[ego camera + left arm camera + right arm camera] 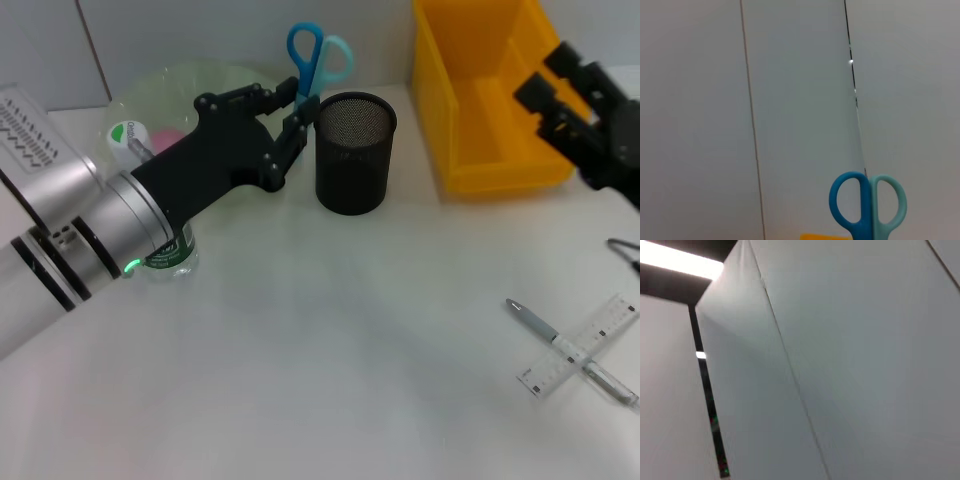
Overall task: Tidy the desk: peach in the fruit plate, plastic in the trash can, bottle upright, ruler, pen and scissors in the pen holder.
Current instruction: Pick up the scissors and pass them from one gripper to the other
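My left gripper (pixel 292 118) is shut on the scissors (pixel 319 55). It holds them upright, blue handles up, just left of the black mesh pen holder (pixel 354 152); the blades are hidden behind the fingers. The handles also show in the left wrist view (pixel 867 205). A grey pen (pixel 563 346) and a clear ruler (pixel 590 340) lie crossed on the desk at the front right. The green fruit plate (pixel 205 82) stands at the back left with something pink (pixel 170 135) in it. A bottle (pixel 168 256) with a green label is mostly hidden under my left arm. My right gripper (pixel 548 75) is open and empty, raised over the yellow trash can (pixel 480 110).
The yellow trash can stands right of the pen holder at the back. A black cable (pixel 625 250) shows at the right edge. The right wrist view shows wall panels and a bright ceiling light.
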Action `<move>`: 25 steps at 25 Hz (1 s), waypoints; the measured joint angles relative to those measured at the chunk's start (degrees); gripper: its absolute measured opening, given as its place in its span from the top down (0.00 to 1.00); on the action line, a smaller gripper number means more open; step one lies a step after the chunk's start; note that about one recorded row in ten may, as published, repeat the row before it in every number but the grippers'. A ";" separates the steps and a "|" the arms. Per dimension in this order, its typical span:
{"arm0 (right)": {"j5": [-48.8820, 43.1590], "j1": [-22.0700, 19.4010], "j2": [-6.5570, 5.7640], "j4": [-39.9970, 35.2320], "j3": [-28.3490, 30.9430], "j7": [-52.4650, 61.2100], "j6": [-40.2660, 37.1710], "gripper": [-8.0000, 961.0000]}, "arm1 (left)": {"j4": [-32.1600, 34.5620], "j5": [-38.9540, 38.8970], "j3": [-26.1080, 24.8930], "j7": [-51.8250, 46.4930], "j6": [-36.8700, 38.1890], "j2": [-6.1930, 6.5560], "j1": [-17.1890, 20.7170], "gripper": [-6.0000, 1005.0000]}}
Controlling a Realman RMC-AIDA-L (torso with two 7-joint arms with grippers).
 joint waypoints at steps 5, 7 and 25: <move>0.13 2.10 0.26 8.74 0.53 -8.07 -0.79 0.15 | -0.08 -0.93 2.30 1.84 0.08 0.00 0.96 0.77; 0.15 2.69 0.26 10.10 0.64 -9.09 -0.70 0.15 | -0.08 -0.93 3.04 2.26 0.05 0.00 1.04 0.77; -0.68 10.54 0.44 17.95 -0.26 -16.22 9.68 0.15 | 0.26 -0.92 5.28 3.19 0.13 0.00 1.69 0.77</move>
